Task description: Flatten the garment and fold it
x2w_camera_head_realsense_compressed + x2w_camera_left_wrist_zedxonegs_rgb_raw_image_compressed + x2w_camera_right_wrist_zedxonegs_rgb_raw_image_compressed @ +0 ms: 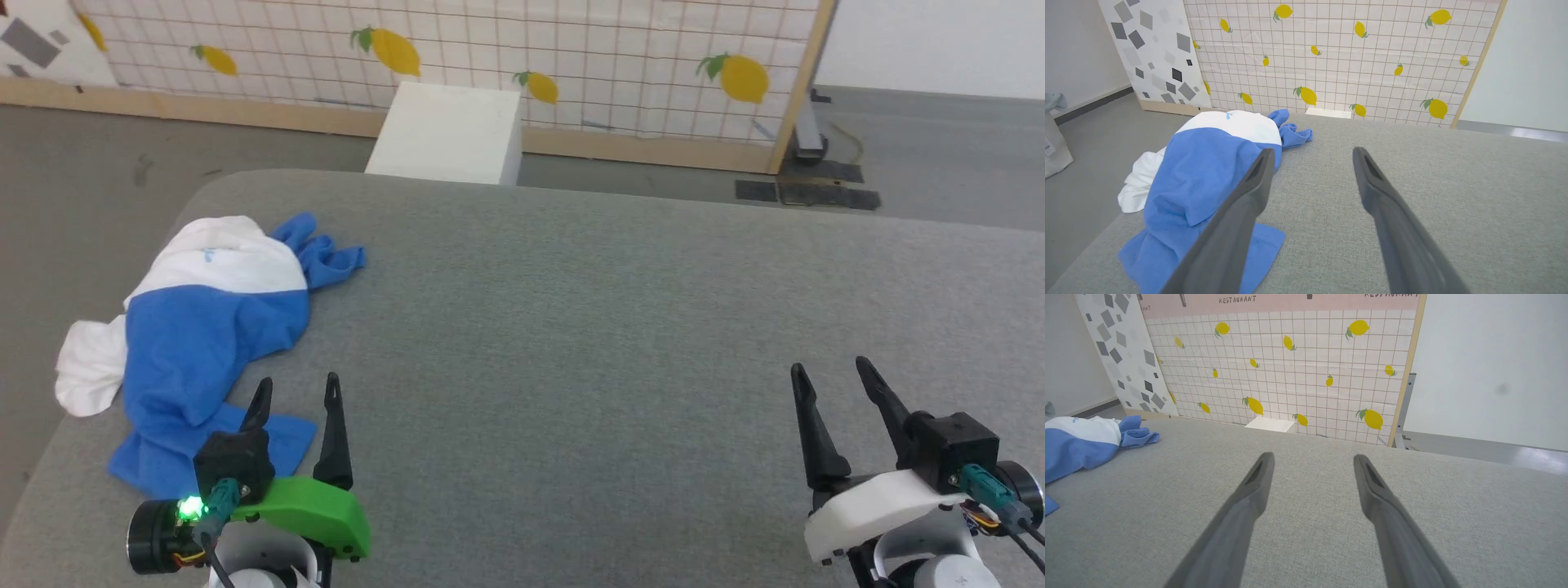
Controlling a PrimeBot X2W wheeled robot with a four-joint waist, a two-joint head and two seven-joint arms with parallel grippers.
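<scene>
The garment (208, 327), a white and royal-blue T-shirt, lies crumpled in a heap at the left side of the grey padded table (571, 327), part of its white cloth hanging over the left edge. My left gripper (298, 382) stands open just at the heap's near right corner, nothing between its fingers. In the left wrist view the garment (1200, 179) spreads to the left of the left gripper (1312, 153). My right gripper (829, 365) is open far to the right over bare table. The right wrist view has the garment (1081, 443) at its left edge, away from the right gripper (1312, 457).
A white box (449, 131) stands on the floor beyond the table's far edge. Behind it runs a tiled lemon-pattern partition (490, 49) with a wooden frame. Grey floor borders the table on the left. A wide stretch of table lies between the two grippers.
</scene>
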